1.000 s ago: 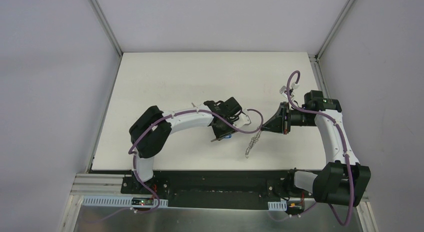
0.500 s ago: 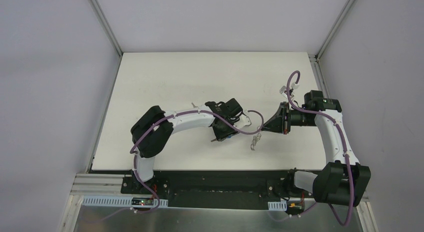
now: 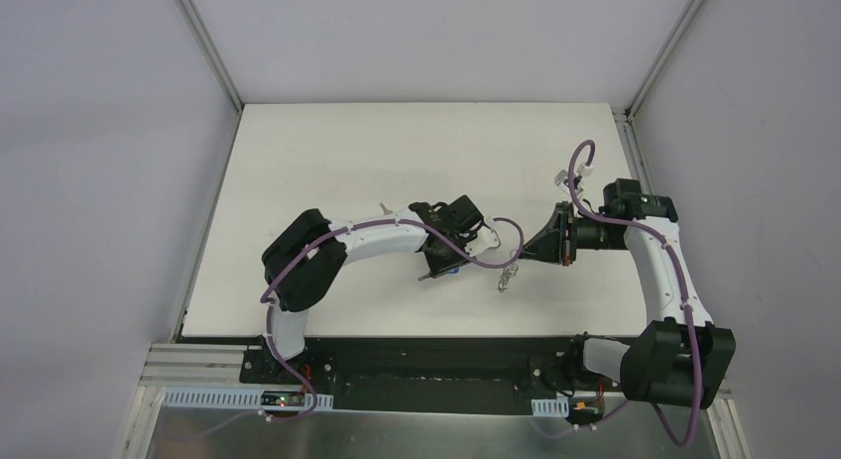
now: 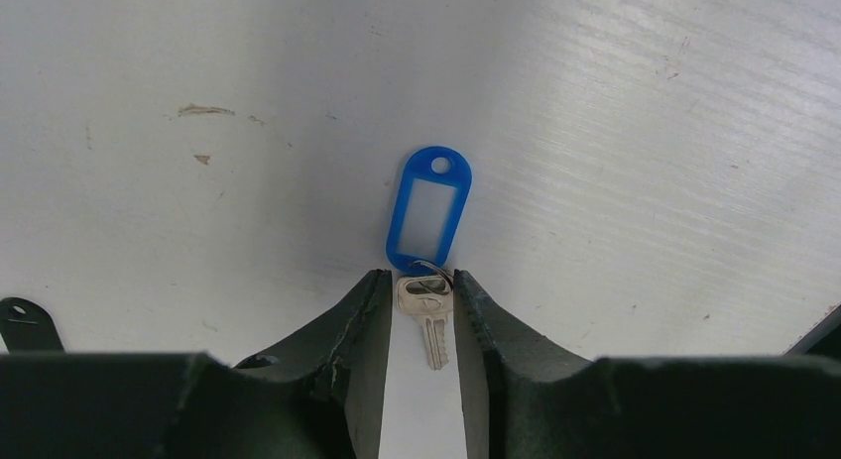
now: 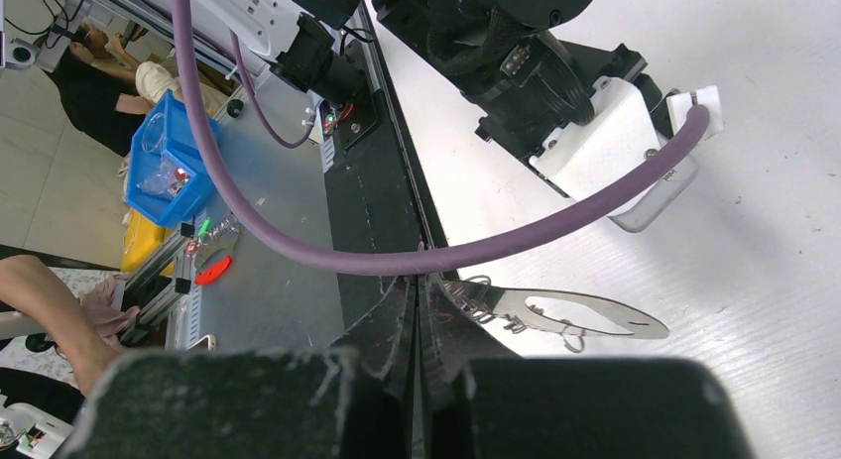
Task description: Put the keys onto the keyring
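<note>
Keyring (image 5: 508,302) sits clamped in the right gripper (image 5: 417,310) at lower centre; the left gripper (image 4: 421,279) straddles the blue-tagged key (image 4: 427,315), grip unclear.

Purple cable (image 5: 476,249), perhaps touching, bars right gripper (image 5: 417,281); far table (image 3: 397,152) passable.

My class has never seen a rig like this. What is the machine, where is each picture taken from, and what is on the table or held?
Two robot arms stand at a white table. One picture looks down from above; the others come from cameras on each wrist. The left gripper straddles a key with a blue tag lying on the table; whether it pinches yet is unclear. The right gripper is shut on the keyring, a silvery loop with small clips.
</note>
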Action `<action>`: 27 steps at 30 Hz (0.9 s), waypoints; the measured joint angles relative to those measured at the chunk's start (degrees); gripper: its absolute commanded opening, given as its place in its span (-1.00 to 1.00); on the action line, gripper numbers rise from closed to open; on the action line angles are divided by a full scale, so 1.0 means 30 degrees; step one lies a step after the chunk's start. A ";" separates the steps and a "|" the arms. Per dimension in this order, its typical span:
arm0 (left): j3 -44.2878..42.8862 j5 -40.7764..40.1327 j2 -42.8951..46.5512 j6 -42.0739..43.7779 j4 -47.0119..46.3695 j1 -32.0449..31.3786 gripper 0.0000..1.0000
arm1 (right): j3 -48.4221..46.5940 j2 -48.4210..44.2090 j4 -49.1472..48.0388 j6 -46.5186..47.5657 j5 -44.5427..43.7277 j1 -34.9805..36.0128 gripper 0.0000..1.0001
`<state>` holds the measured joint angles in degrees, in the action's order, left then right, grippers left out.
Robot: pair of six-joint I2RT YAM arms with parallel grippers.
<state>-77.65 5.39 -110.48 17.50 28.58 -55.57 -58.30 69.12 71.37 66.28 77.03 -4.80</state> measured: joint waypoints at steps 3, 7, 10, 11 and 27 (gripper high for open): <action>0.0000 -0.0007 -0.0036 0.0000 -0.0036 0.0000 -0.48 | 0.0000 0.0000 0.0007 0.0007 -0.0036 0.0000 -1.00; 0.0000 -0.0022 -0.0036 0.0029 -0.0044 0.0000 -0.52 | 0.0000 0.0000 0.0000 0.0000 -0.0051 0.0000 -1.00; 0.0000 -0.0073 -0.0036 0.0044 -0.0058 0.0000 -0.53 | 0.0000 0.0000 0.0000 0.0000 -0.0051 0.0000 -1.00; 0.0000 -0.0131 -0.0036 0.0051 -0.0073 0.0000 -0.53 | 0.0000 0.0000 0.0000 0.0007 -0.0058 0.0000 -1.00; 0.0000 -0.1093 -0.0036 0.0510 -0.0321 0.0000 -0.43 | 0.0000 0.0000 0.0000 0.0007 -0.0066 0.0000 -1.00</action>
<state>-77.65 2.11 -110.59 19.03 27.62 -55.57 -58.30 69.12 71.37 66.30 76.84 -4.80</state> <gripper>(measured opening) 0.274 0.006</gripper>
